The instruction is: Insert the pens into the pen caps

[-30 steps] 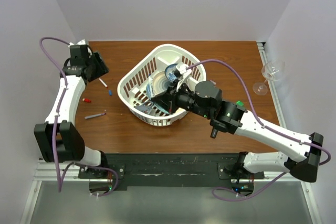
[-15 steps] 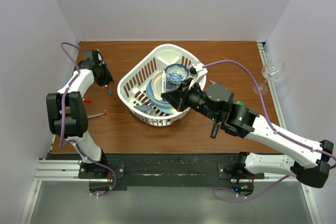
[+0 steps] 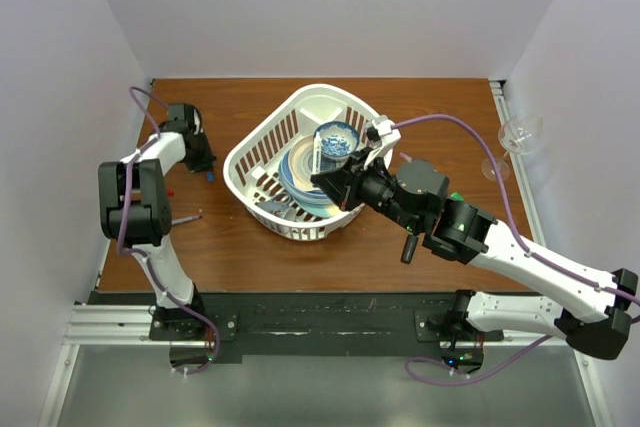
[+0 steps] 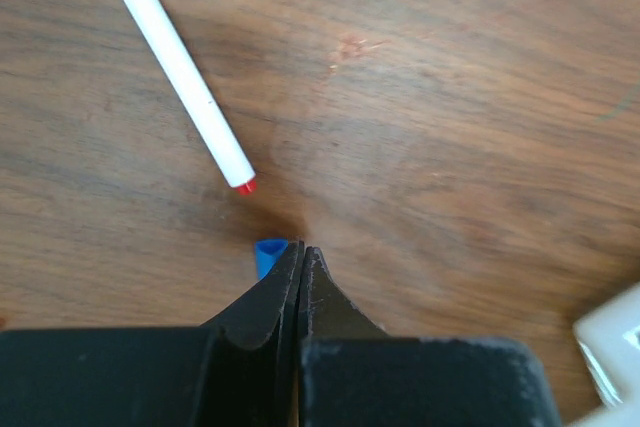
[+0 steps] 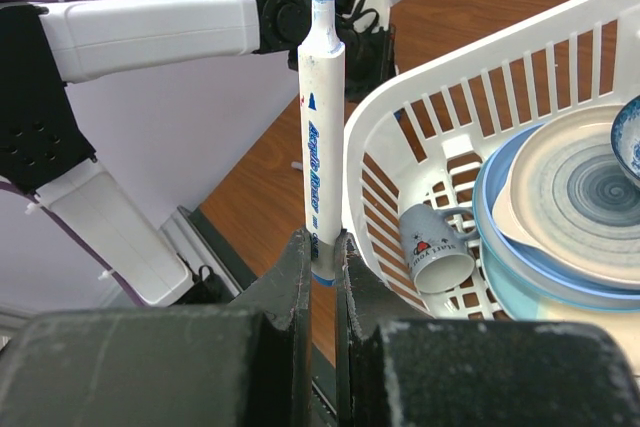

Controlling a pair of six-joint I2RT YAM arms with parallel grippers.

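Note:
My left gripper is shut with its tips down on the wood at the table's far left, nothing between its fingers. A small blue pen cap lies just outside its left finger, also seen from above. A white pen with a red tip lies ahead of it. My right gripper is shut on a white pen with a blue tip, held upright over the basket. A red cap and another pen lie on the left.
A white basket in the middle holds plates, a blue bowl and a mug. A wine glass stands at the right edge. A green cap and a stubby black marker lie beside my right arm.
My left gripper has closed from open to shut and come down by the blue cap. The right arm has shifted slightly right, still holding its pen.

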